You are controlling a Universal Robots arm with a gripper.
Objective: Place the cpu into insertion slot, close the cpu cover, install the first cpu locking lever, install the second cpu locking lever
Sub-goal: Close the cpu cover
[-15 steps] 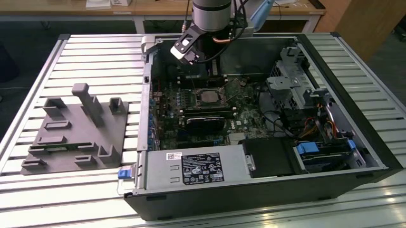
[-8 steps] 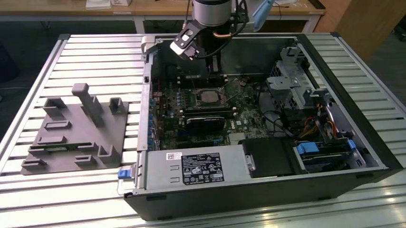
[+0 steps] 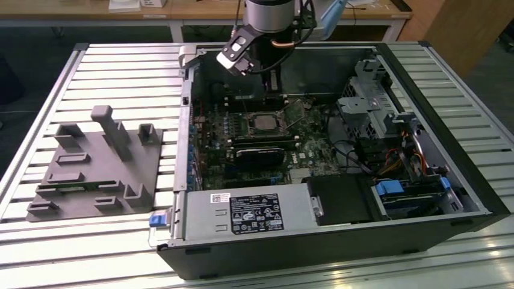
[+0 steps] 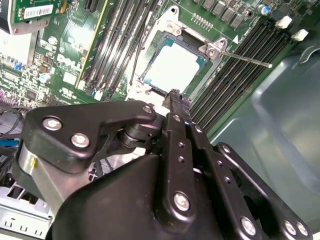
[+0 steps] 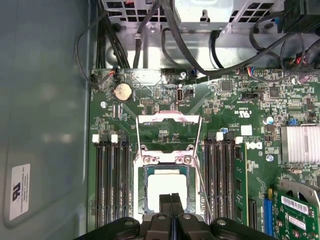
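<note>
The cpu [image 5: 165,187] lies in the insertion slot [image 5: 142,200], its pale silver top bare, and it also shows in the second wrist view [image 4: 175,67]. The cpu cover [image 5: 169,118] is swung open on its hinge, away from the slot, with green board visible through its window. Thin locking levers [image 4: 245,57] stick out beside the socket, unlatched. My gripper [image 5: 171,202] hovers over the near edge of the cpu, its black fingers [image 4: 176,102] pressed together and holding nothing. In the exterior view the gripper [image 3: 273,84] hangs inside the case behind the socket [image 3: 261,123].
Long black memory slots [image 5: 112,185] flank the socket on both sides. A black graphics card [image 3: 261,152], the power supply [image 3: 249,214] and a drive cage [image 3: 369,102] with cables fill the case. A grey fixture [image 3: 96,165] sits at the exterior view's left.
</note>
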